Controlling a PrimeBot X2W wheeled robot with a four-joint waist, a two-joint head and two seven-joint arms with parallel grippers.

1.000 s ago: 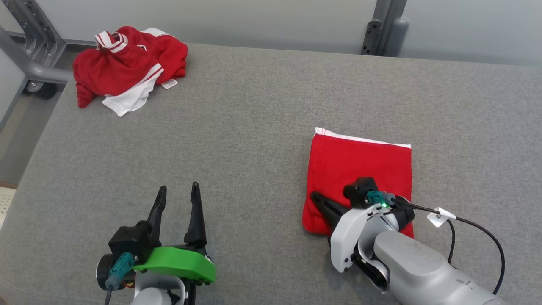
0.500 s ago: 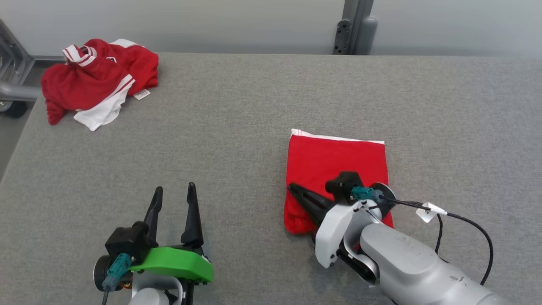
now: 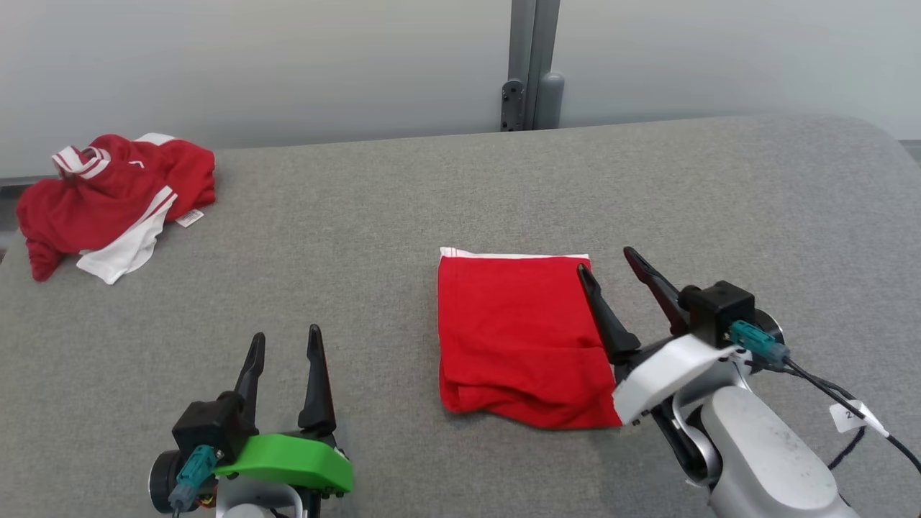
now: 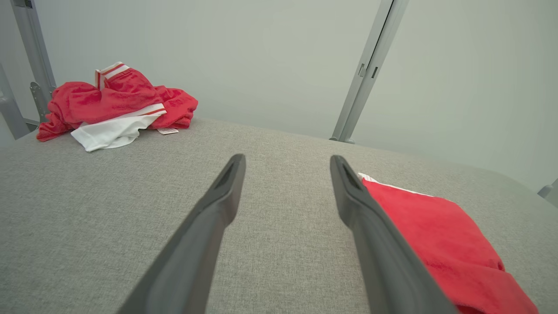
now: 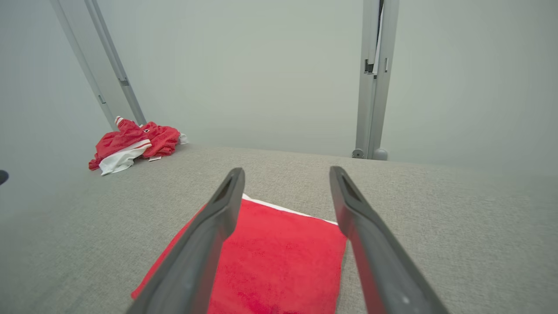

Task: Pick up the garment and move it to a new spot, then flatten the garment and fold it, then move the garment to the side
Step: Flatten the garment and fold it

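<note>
The right gripper (image 3: 604, 260) stands at about 4 o'clock in the head view with its two fingers spread wide, and nothing is between them. One finger lies over the 3 o'clock edge of the folded garment (image 3: 518, 338); I cannot tell if it touches the cloth. This red garment lies as a rough rectangle, rumpled toward 6 o'clock, on the grey table (image 3: 360, 216), a little toward 5 o'clock from the centre, with a white strip along its 12 o'clock edge. The left gripper (image 3: 286, 332), at 7 o'clock, is also spread wide and empty, well apart from the garment. A crumpled red and white garment (image 3: 108, 194) lies at 10 o'clock near the table corner.
</note>
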